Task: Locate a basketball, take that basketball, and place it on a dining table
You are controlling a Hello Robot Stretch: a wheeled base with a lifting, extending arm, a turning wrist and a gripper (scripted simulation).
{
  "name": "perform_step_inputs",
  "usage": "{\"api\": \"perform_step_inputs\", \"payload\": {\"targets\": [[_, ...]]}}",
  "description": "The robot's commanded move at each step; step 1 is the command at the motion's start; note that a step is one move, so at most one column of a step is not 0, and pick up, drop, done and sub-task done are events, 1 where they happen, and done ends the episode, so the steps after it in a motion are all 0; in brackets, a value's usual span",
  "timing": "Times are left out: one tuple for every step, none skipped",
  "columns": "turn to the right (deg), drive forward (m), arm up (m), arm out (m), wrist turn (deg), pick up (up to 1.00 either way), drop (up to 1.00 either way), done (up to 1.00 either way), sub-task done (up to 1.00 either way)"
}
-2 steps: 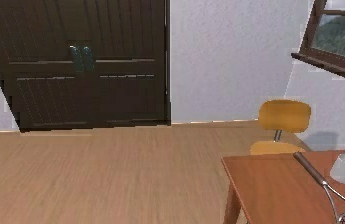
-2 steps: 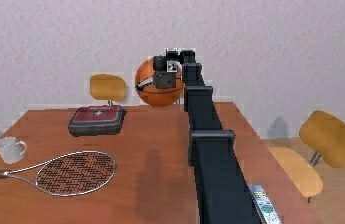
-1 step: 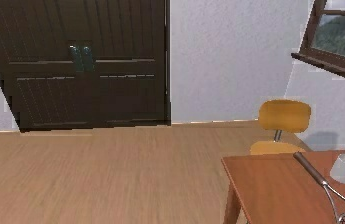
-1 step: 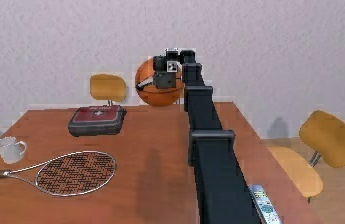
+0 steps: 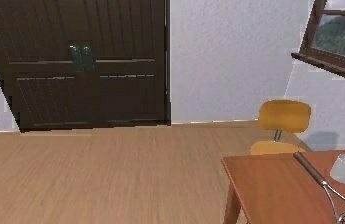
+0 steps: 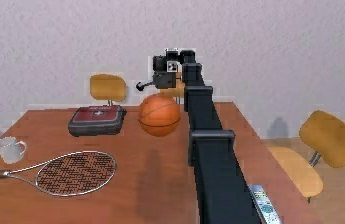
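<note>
An orange basketball (image 6: 158,113) shows over the brown wooden dining table (image 6: 130,195), just left of the dark arm bar. My gripper (image 6: 160,80) sits directly above the ball, beside the two white marked squares. The ball has the tabletop behind it, so I cannot tell whether the gripper holds it or whether it rests on the table. A corner of the same table (image 5: 275,185) appears at the forward view's lower right.
On the table lie a racket (image 6: 75,172), a white mug (image 6: 10,149), a dark flat case (image 6: 97,121) and a remote (image 6: 265,205). Yellow chairs (image 6: 108,88) (image 6: 325,135) (image 5: 283,118) stand around it. Ahead are a dark double door (image 5: 85,65), open wooden floor and a window (image 5: 335,40).
</note>
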Motion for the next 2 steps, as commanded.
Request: {"api": "perform_step_inputs", "payload": {"targets": [[0.0,0.00,0.02,0.00,0.0,0.00,0.00,0.00,0.00],[0.0,0.00,0.00,-0.08,0.0,0.00,0.00,0.00,0.00]]}}
